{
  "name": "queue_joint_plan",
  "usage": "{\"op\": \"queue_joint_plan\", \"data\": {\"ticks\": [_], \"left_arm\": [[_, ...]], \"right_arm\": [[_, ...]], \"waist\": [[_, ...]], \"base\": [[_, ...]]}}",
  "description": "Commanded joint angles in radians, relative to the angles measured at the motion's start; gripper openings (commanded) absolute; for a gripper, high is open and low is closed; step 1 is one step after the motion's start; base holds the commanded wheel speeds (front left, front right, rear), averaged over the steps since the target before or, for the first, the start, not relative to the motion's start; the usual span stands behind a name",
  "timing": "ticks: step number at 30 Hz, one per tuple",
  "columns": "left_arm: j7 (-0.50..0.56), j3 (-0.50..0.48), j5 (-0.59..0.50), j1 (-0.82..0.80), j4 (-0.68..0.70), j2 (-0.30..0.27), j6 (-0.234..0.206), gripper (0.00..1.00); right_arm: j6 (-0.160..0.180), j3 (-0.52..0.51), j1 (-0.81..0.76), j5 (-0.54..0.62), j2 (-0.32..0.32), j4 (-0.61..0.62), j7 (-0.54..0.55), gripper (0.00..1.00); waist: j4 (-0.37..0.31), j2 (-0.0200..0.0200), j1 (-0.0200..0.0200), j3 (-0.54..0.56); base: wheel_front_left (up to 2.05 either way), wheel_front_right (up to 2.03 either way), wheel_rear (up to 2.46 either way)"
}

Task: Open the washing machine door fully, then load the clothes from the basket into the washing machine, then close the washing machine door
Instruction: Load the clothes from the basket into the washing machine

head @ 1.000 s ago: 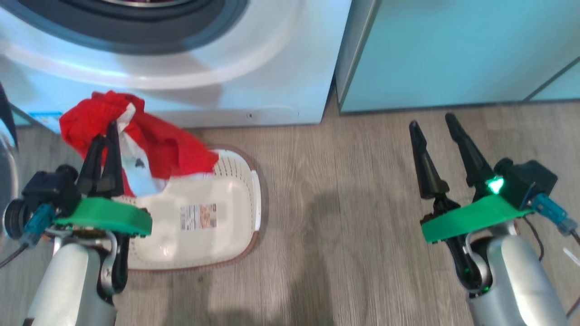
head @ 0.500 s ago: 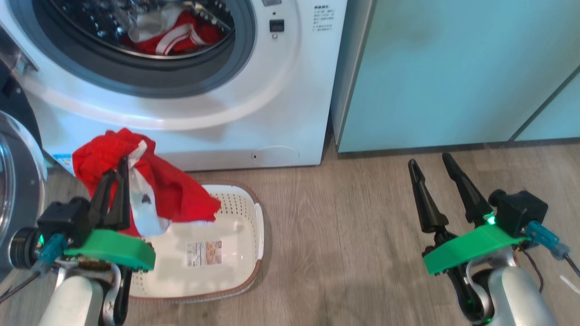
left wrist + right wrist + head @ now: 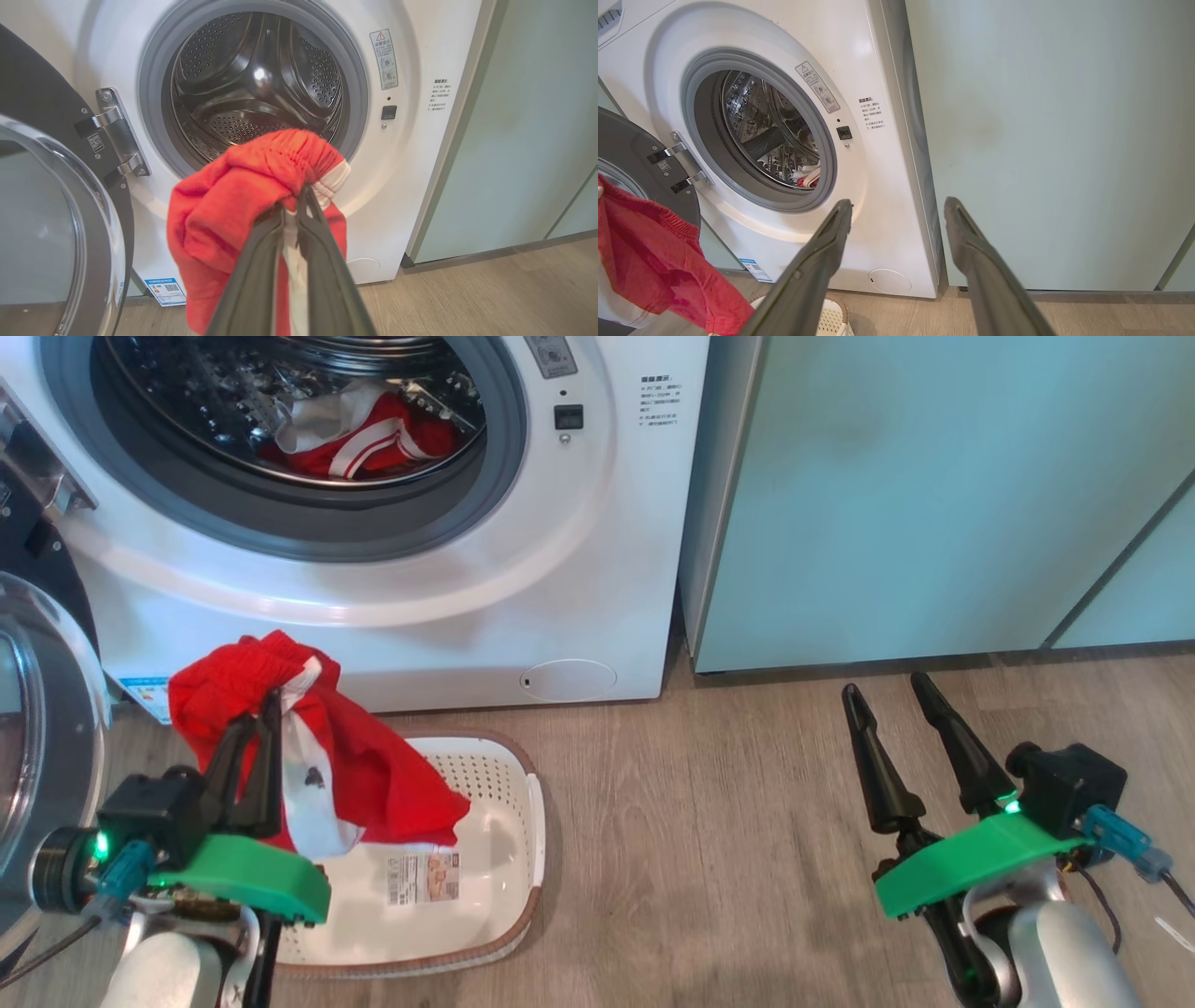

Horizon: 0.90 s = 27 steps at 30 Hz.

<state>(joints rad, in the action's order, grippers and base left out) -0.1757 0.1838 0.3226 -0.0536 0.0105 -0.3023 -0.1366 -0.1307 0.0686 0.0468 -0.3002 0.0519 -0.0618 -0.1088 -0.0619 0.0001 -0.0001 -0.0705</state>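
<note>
The open door [image 3: 37,728] stands far left. The left claw [image 3: 260,709] is clamped on a red-and-white garment [image 3: 383,775] that hangs over the basket [image 3: 523,803], in front of the washer [image 3: 597,569]. The head view shows more clothes [image 3: 373,429] in the drum [image 3: 233,392]; in the left wrist view the held garment covers them. The right claw [image 3: 885,686] is spread apart and empty, well right of the basket.
</note>
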Motion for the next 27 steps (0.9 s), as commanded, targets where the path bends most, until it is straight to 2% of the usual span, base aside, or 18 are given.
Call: {"op": "queue_joint_plan", "data": {"ticks": [1, 16, 27], "left_arm": [[0.0, -0.038, -0.01, -0.023, 0.039, -0.03, -0.006, 0.0], [0.001, -0.026, -0.008, -0.023, 0.042, -0.034, -0.014, 0.0], [-0.003, -0.014, -0.008, -0.063, 0.05, -0.035, -0.012, 0.0]], "right_arm": [[0.0, 0.017, 0.015, 0.003, -0.002, 0.038, 0.005, 1.0], [0.0, 0.012, 0.021, 0.008, -0.002, 0.046, 0.008, 1.0], [0.0, 0.003, 0.05, 0.018, -0.002, 0.071, 0.007, 1.0]], "waist": [[0.001, -0.0001, 0.0001, 0.0], [0.014, -0.0001, 0.0001, -0.009], [0.039, -0.0001, 0.0001, -0.082]], "base": [[0.0, 0.0, 0.0], [0.0, 0.0, 0.0], [0.0, 0.0, 0.0]]}}
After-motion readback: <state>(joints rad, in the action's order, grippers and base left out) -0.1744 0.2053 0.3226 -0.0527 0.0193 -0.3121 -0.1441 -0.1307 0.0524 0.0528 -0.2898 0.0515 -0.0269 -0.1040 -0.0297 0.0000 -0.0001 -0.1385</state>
